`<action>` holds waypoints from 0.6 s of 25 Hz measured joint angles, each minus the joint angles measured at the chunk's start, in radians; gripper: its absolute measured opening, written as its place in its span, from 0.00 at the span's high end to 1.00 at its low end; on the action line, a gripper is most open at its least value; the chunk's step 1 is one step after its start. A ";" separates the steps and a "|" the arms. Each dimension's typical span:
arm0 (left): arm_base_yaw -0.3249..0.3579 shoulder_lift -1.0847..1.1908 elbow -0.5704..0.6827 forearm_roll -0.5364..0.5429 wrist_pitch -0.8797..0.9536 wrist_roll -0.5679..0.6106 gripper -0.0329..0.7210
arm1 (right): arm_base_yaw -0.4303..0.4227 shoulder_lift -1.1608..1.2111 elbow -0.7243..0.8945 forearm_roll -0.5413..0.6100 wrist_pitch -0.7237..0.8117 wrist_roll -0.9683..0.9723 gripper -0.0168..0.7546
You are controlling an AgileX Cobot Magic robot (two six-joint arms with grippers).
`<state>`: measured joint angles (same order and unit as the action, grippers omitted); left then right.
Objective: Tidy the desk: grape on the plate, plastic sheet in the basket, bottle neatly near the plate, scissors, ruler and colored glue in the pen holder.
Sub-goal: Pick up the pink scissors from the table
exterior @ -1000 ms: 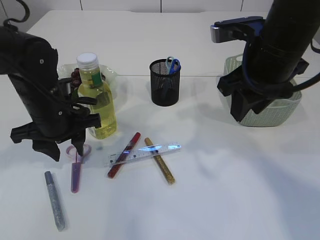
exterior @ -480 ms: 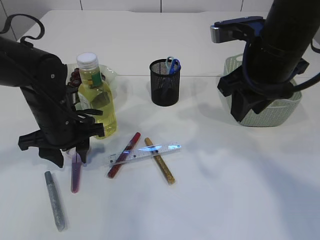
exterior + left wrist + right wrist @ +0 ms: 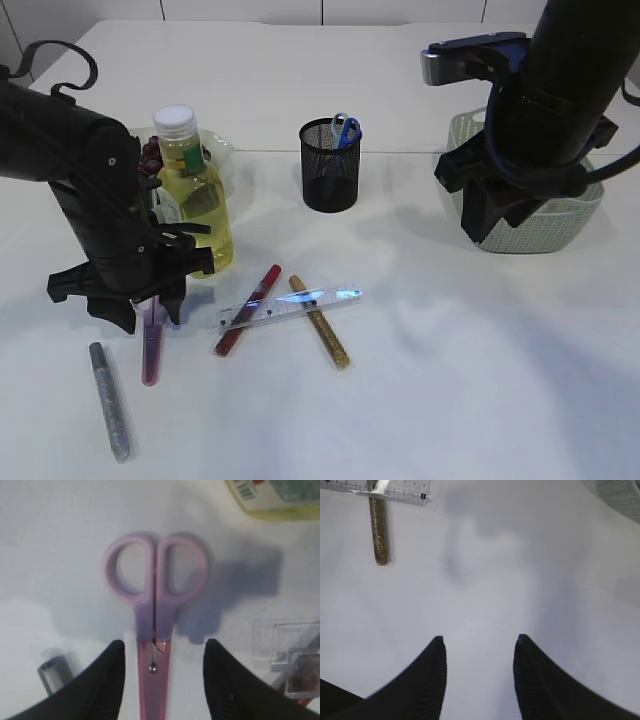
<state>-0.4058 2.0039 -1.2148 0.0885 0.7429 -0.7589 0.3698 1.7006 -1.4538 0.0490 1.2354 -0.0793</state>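
Left hand [image 3: 160,680] low over the white bench [image 3: 450,380], fingers spread, straddling the blades of the pink scissors [image 3: 155,605] without closing on them; scissors flat on the bench, handles toward the bottle [image 3: 195,200]. Right hand [image 3: 479,680] released, empty, above bare bench in front of the basket [image 3: 560,215]. Bottle upright just before the plate [image 3: 215,145] bearing the grape [image 3: 150,152]. Clear ruler [image 3: 290,307] across the red glue stick [image 3: 248,310] and gold glue stick [image 3: 320,322]; silver glue stick [image 3: 108,400] apart at lower left. Mesh pen holder [image 3: 330,170] behind, blue handles inside.
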 joint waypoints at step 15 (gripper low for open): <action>0.000 0.033 0.000 0.002 -0.014 0.000 0.46 | 0.000 0.000 0.000 0.000 0.000 0.000 0.51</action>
<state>-0.4058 2.0373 -1.2147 0.0905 0.7286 -0.7589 0.3698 1.7006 -1.4538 0.0490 1.2354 -0.0793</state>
